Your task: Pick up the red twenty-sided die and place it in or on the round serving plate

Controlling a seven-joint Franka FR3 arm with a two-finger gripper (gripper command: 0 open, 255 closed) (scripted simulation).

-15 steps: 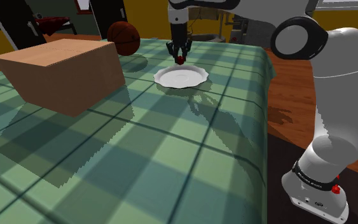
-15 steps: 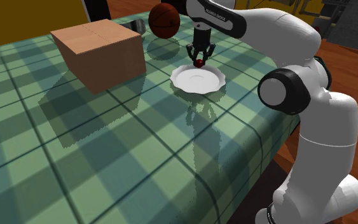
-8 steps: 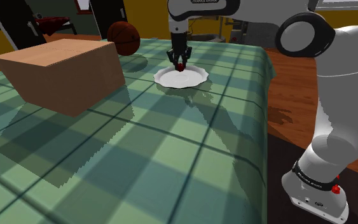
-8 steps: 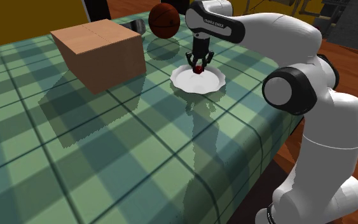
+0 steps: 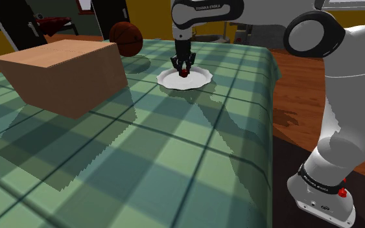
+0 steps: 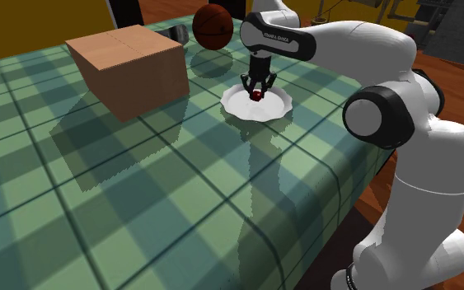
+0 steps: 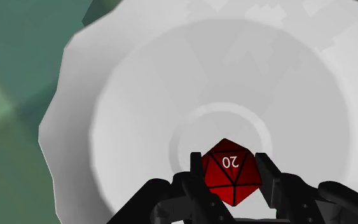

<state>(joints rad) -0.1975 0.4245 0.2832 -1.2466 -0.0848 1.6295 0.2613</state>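
lowered since a second ago, the gripper (image 6: pixel 256 91) pinches the red die (image 7: pixel 231 173) close over the white plate (image 7: pixel 107 95).

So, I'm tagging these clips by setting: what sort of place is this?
Likely a room in a house, perhaps a dining area: a table covered in green plaid, a wood floor beside it, and yellow walls behind.
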